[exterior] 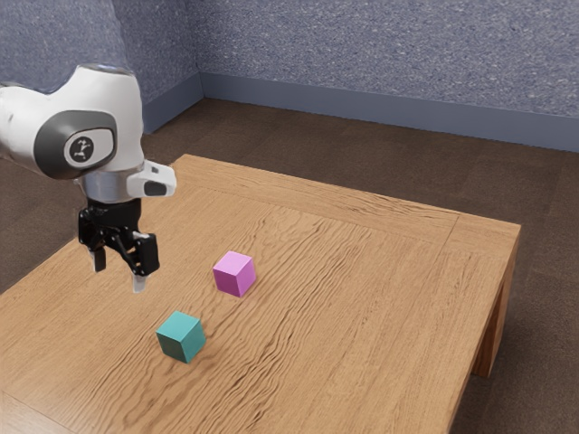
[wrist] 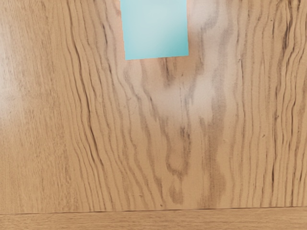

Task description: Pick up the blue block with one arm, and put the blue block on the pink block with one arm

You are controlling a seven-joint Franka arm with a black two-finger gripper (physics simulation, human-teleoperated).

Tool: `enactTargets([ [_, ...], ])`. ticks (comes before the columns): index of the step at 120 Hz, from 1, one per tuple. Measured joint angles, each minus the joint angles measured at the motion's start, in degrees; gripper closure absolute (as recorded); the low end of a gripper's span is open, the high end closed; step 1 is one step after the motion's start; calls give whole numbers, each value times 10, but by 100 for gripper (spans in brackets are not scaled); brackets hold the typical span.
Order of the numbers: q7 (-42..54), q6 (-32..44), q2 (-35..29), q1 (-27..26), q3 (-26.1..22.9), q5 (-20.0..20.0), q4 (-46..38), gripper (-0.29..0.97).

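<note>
Wooden table [exterior: 380,298] bears blue block [exterior: 181,336] and pink block [exterior: 234,273]; tool [exterior: 118,273] hovers nearby, spread and empty.

In the wrist view the teal-blue cubic block [wrist: 154,28] is cut by the frame's edge, so part of its flat face is lost. In the exterior view the white robot arm [exterior: 118,99] runs off the exterior view's left, base unseen, and the light wooden tabletop [exterior: 362,298] is cropped along its near side.
</note>
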Motion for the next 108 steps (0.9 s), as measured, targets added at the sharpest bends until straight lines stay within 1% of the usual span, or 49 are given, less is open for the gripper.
enactTargets([
  [20, -4, 126, 2, -1, 2, 2, -72, 0],
  [31, -5, 174, 2, 2, 2, 6, -101, 0],
  [38, -6, 197, 14, 6, 2, 9, -107, 0],
  [61, -4, 255, 73, 8, 2, 11, -110, 0],
  [85, -3, 297, 127, 9, 2, 9, -108, 0],
  [108, -2, 326, 160, 11, 3, 3, -106, 0],
])
